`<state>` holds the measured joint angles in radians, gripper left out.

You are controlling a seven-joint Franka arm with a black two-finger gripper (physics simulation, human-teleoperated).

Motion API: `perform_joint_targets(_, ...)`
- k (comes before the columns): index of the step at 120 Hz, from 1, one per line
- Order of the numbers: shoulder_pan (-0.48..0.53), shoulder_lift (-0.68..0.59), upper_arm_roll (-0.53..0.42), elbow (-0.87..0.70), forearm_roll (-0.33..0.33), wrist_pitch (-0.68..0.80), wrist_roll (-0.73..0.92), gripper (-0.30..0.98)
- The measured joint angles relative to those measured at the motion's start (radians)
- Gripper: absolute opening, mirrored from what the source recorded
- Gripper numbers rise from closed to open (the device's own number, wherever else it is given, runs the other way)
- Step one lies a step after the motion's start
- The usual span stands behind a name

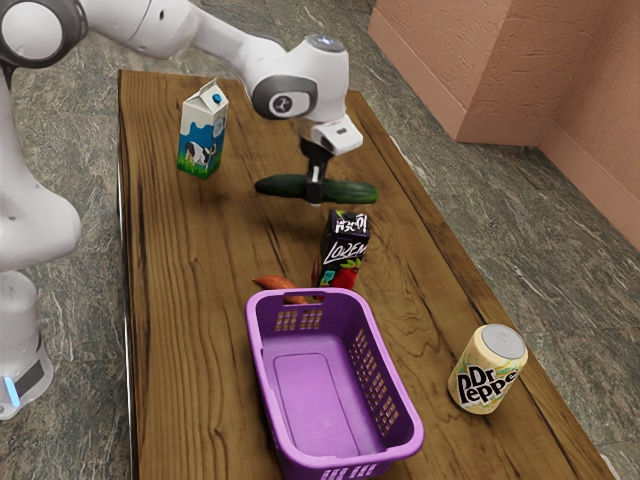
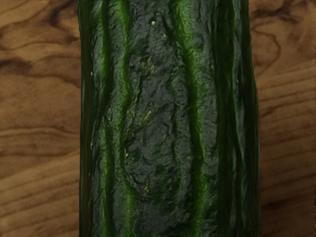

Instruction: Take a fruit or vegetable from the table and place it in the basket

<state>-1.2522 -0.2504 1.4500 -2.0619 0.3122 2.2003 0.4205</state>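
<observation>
With the cucumber (image 1: 350, 192) at the gripper (image 1: 316, 192), the black carton (image 1: 345, 248) could be toppled by a low carry.

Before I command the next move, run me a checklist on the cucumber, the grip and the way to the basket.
1. End effector at the cucumber, near mid-length: ok.
2. Grip on both sides: cannot tell, far side hidden.
3. Cucumber raised off the table: cannot tell.
4. Purple basket upright, open side up: ok.
5. Low, straight path to basket unobstructed: not ok; the juice carton stands between, so going over or around it looks safer.
6. Cucumber over basket, ready for release: not ok.
</observation>
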Motion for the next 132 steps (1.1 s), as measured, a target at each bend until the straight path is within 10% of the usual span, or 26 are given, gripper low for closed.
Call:
perform_joint_targets(60, 0.005, -0.009, -0.305, 0.323, 0.03, -0.284, 0.037, 0.19)
perform_joint_targets(132, -0.056, 0.034, -0.592, 0.268, 0.024, -0.464, 0.065, 0.19)
